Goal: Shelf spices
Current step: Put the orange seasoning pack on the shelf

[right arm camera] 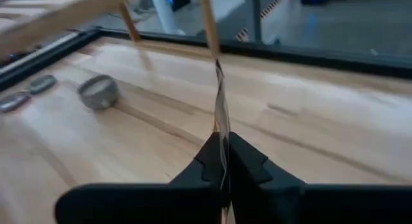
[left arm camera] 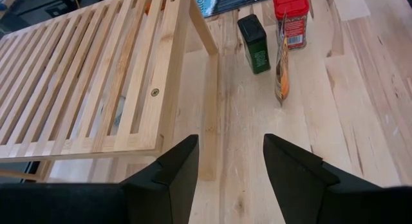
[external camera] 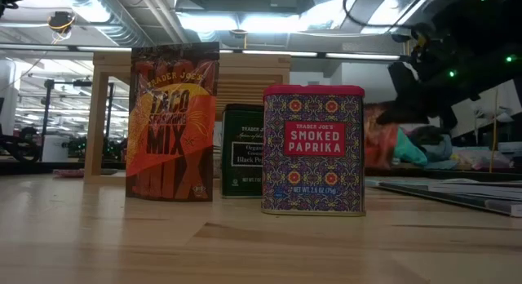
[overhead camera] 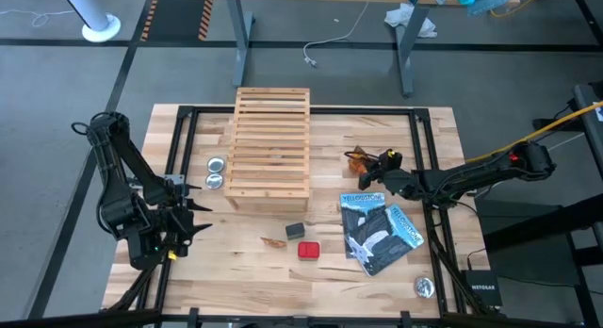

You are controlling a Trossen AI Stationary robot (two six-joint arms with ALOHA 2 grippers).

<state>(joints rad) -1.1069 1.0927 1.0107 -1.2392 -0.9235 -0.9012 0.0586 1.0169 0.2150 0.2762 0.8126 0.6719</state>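
On the butcher-block tabletop (overhead camera: 254, 262), the light wooden slatted shelf (overhead camera: 270, 142) stands toward the far middle, with two round silver tins (overhead camera: 216, 172) just beside its left edge. Near the front centre stand three spices in a loose row: an orange-brown crinkly taco seasoning packet (overhead camera: 274, 241), a dark green-grey pepper box (overhead camera: 295, 231) and a red smoked paprika box (overhead camera: 308, 250); the low view shows all three upright, the packet (external camera: 172, 121) at one side, the pepper box (external camera: 242, 150) behind and between, the paprika box (external camera: 313, 149) at the other side. The left gripper (overhead camera: 185, 220) hangs at the table's left front, well apart from these items, its fingers (left arm camera: 174, 172) spread and empty. The right gripper (overhead camera: 384, 165) is positioned to the right of the shelf, clenched on a further orange-brown crinkly packet (overhead camera: 358, 159), which the right wrist view shows edge-on between the pressed fingers (right arm camera: 241, 161). Blue-and-black booklets (overhead camera: 377, 232) lie flat at the right front of the table, near the right arm.
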